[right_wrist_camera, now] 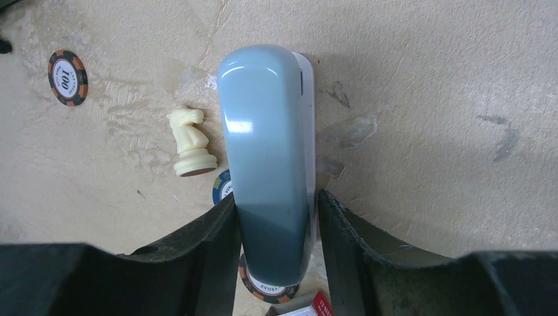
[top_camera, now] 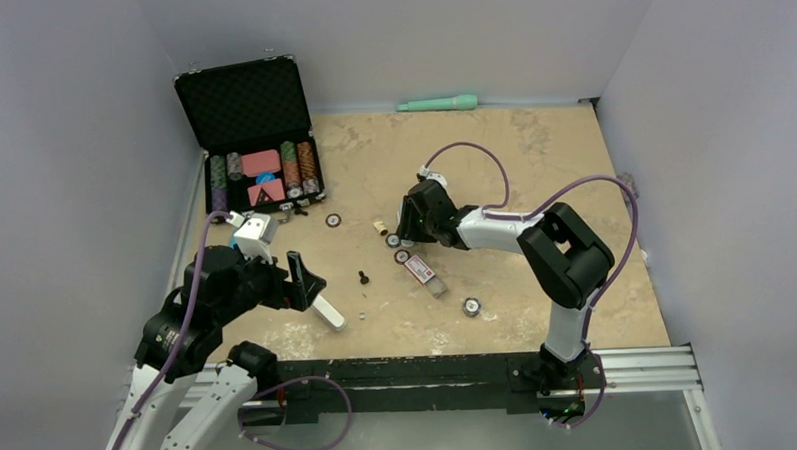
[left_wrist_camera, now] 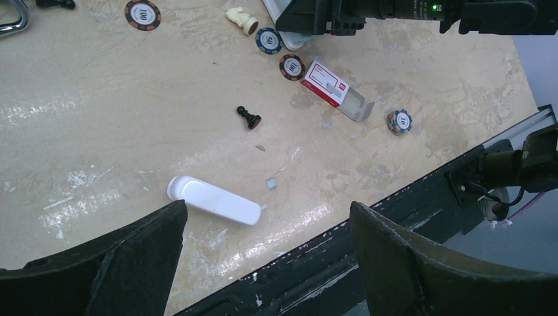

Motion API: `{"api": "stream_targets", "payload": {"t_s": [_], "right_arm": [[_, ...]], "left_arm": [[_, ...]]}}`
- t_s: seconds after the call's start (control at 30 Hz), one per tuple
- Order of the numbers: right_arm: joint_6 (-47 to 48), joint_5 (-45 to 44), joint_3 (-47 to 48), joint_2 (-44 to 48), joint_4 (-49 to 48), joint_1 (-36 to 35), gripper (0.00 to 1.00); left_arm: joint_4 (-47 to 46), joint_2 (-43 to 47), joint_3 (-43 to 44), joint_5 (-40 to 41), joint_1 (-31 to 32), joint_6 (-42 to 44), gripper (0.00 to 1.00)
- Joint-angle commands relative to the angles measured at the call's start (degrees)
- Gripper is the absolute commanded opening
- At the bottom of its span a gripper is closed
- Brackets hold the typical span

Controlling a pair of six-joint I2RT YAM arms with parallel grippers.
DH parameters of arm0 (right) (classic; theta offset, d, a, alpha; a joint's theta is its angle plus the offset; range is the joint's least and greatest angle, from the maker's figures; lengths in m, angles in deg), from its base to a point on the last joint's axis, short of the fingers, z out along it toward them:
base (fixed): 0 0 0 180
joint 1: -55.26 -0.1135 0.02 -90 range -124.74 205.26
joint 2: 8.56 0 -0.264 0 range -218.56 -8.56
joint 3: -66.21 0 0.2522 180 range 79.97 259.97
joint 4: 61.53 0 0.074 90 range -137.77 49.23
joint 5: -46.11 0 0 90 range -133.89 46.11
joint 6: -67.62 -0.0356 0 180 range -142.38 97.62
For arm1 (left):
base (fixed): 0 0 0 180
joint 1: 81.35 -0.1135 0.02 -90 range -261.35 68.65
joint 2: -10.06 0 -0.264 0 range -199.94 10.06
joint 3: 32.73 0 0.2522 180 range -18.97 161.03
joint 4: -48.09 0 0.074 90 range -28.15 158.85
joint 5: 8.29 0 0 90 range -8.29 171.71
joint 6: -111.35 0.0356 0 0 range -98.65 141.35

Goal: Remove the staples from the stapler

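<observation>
Stapler (right_wrist_camera: 266, 131) lies mid-surface (right_wrist_camera: 428, 99), its long axis running 12-to-6 in the right wrist view, with the 6 o'clock end clamped in the right end effector (right_wrist_camera: 276, 207). The left end effector (left_wrist_camera: 263, 257), wide and empty, hangs well apart at 8 o'clock.

The left arm (top_camera: 192, 312) and right arm (top_camera: 566, 259) are built of chunky matte-black joint housings joined by smooth white links, and a thin purple cable (top_camera: 464, 145) loops along each. The fingers (right_wrist_camera: 197, 257) are broad, slightly grainy black plastic wedges with rounded edges, and a small green light (left_wrist_camera: 434, 8) glows on the right arm's black wrist housing.
</observation>
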Motion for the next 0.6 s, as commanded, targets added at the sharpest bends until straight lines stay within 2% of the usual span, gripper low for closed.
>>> {"api": "stream_targets", "payload": {"t_s": [0.0,0.13,0.4,0.47,0.57], "right_arm": [[0.7,-2.7,1.7,0.1,3.7,0.0,0.44],[0.9,-5.5,3.0,-0.5,6.1,-0.4,0.33],[1.8,-9.6,4.6,-1.2,9.2,-1.0,0.32],[1.8,-9.9,4.9,-1.1,9.6,-1.4,0.37],[1.9,-10.1,5.4,-0.5,9.9,-2.2,0.57]], "left_arm": [[-2.5,-0.5,-0.3,-0.8,-0.4,1.0,0.96],[-2.5,-0.6,-0.3,-1.0,-0.6,1.0,0.96],[-2.8,-0.8,-0.3,-1.4,-0.8,1.1,0.96],[-2.7,-0.8,-0.4,-1.4,-0.8,1.1,0.96],[-2.7,-0.7,-0.4,-1.4,-0.9,1.0,0.96]]}}
